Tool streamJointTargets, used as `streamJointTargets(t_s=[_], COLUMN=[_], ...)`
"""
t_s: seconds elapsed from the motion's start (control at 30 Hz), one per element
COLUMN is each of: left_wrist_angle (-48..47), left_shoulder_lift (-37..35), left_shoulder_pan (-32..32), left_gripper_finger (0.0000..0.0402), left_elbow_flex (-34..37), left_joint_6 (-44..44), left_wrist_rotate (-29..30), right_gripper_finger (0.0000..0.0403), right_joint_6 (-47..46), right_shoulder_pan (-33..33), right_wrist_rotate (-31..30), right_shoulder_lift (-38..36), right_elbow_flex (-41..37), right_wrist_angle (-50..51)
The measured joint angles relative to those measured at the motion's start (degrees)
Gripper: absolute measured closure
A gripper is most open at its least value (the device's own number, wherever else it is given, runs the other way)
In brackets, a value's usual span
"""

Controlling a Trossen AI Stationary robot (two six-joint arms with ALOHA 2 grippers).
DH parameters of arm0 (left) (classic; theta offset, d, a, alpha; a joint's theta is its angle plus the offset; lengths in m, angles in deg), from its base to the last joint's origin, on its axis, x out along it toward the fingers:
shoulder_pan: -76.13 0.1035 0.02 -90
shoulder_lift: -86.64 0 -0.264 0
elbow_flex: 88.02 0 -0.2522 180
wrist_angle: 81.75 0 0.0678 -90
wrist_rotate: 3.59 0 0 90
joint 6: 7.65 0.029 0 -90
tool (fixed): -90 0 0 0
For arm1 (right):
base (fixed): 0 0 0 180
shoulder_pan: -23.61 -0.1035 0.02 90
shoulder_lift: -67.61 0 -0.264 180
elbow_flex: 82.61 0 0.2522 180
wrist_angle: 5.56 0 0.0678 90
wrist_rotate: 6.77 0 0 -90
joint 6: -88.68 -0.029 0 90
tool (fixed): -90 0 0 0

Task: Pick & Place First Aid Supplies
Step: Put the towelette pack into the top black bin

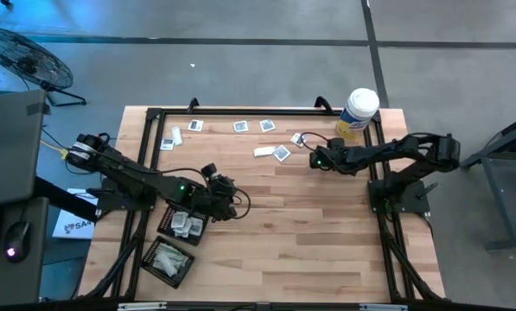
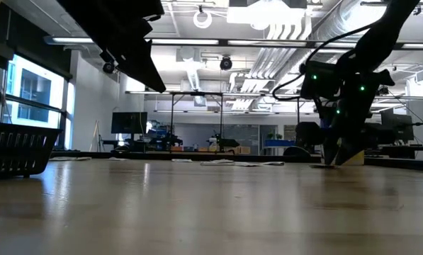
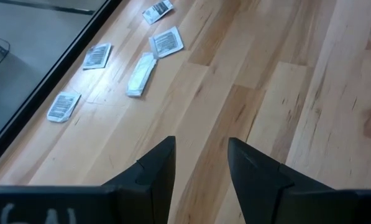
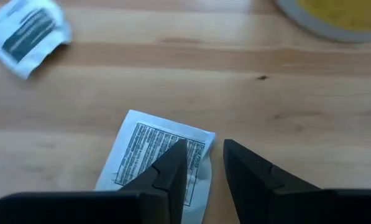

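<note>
Packets of first aid supplies lie scattered along the far edge of the wooden table (image 1: 309,225), and one printed square packet (image 4: 157,155) lies flat directly under the right gripper (image 4: 205,165). That gripper's two dark fingers stand slightly apart with the packet's edge and a little bare wood in the gap; one fingertip overlaps the packet, and nothing is clamped between them — released. In the high view the right gripper (image 1: 315,160) points down at the table, near the white canister with the yellow label (image 1: 357,113); a second crumpled packet (image 4: 28,28) lies a little beyond the first. The low view shows the right gripper's tips (image 2: 341,157) down at the table surface. The left gripper (image 3: 201,165) hangs above bare wood, fingers parted and empty, with several more packets (image 3: 141,71) lying well ahead of it. Seen from above, the left gripper (image 1: 226,197) sits just beside a black mesh tray (image 1: 185,225) holding packets; a second mesh tray (image 1: 168,261) lies nearer the front edge.
</note>
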State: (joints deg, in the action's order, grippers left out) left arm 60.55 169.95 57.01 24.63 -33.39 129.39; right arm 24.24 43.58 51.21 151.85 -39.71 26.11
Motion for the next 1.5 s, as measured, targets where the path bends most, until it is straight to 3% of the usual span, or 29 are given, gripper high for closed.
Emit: streamJointTargets(t_s=[0.33, 0.63, 0.83, 0.93, 1.13, 1.2, 1.33, 1.5], left_wrist_angle=[0.02, 0.68, 1.71, 11.47, 52.41, 63.28, 72.81, 77.71], left_shoulder_lift=[0.0, 0.0, -2.03, -5.22, -7.41, -5.38, -1.05, 4.41], left_shoulder_pan=[0.0, -0.02, 0.06, 1.89, 8.9, 10.45, 11.3, 11.3], left_gripper_finger=[0.0259, 0.0259, 0.0259, 0.0259, 0.0259, 0.0259, 0.0259, 0.0259], left_elbow_flex=[0.0, 0.0, 3.53, 9.67, 23.8, 26.42, 27.39, 24.75], left_joint_6=[-0.02, -1.14, -4.77, -6.41, -3.22, -4.3, -6.05, -9.18], left_wrist_rotate=[0.0, 2.31, 5.48, 2.35, -22.78, -27.69, -29.79, -27.46], right_gripper_finger=[0.031, 0.0394, 0.0393, 0.04, 0.0401, 0.0401, 0.0402, 0.0402], right_joint_6=[-0.25, -2.89, 2.86, 7.19, 25.4, 33.84, 52.8, 70.0], right_shoulder_pan=[0.39, 0.36, -1.62, -5.25, -16.18, -20.14, -26.67, -31.57], right_wrist_rotate=[1.05, 1.51, 0.22, -4.2, -15.79, -20.67, -27.12, -25.75], right_shoulder_lift=[-0.02, 1.8, 1.14, -0.17, -0.47, -0.01, 2.53, 7.31], right_elbow_flex=[-0.06, 0.17, 0.59, 2.2, 4.33, 4.44, 4.42, 4.5], right_wrist_angle=[-0.15, -0.83, -2.74, -5.09, -21.8, -29.28, -44.05, -59.13])
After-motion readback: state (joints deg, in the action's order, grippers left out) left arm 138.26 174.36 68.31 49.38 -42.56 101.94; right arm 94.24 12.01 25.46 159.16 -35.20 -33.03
